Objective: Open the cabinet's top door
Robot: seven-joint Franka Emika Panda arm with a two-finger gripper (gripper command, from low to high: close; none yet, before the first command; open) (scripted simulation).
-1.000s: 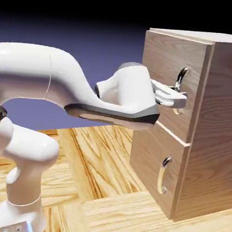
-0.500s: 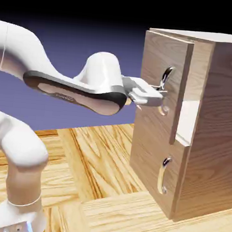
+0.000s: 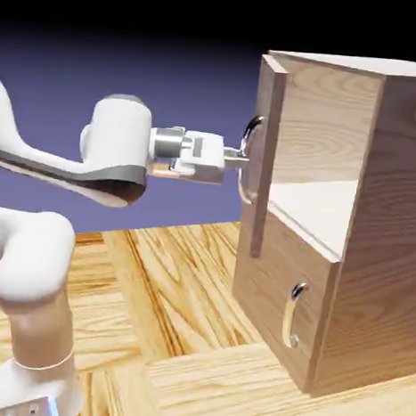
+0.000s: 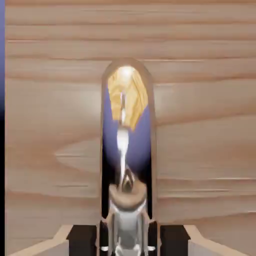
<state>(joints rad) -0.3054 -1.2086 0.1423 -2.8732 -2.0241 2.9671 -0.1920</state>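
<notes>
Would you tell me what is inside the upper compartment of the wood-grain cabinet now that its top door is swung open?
Inside the light-brown wood-grain cabinet, only a pale bare shelf floor shows; the swung-out top door covers the compartment's front corner.

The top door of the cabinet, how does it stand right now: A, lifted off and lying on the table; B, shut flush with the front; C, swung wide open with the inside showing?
C: the top door stands edge-on, away from the cabinet, baring the pale inside, with the gripper on its silver handle.
</notes>
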